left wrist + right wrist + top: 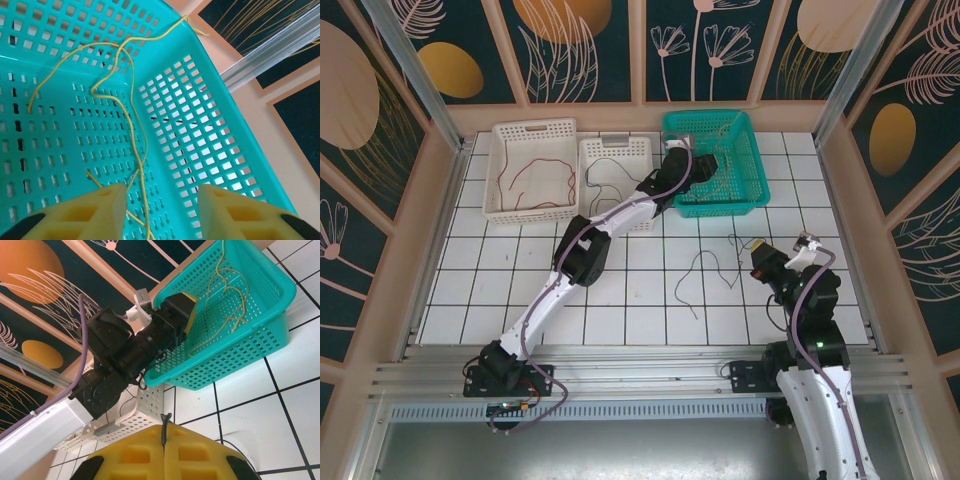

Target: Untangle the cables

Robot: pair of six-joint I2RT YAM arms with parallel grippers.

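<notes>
A yellow-orange cable [131, 115] lies loose on the floor of the teal basket [200, 130]. My left gripper [161, 200] hangs over it, open; the cable runs down past the left finger [95, 210] without being pinched. In the top view the left gripper [705, 165] is inside the teal basket [748, 205]. My right gripper [165, 440] is shut on the end of a thin black cable [164, 426]. From the right gripper [760, 248] this black cable [696, 256] trails left across the white tiles.
Two white baskets stand at the back: the left one [498, 170] holds a red cable [525, 178], the middle one [642, 150] a black cable [605, 170]. The left arm [585, 250] stretches diagonally across the tiles. Wooden walls close in the floor.
</notes>
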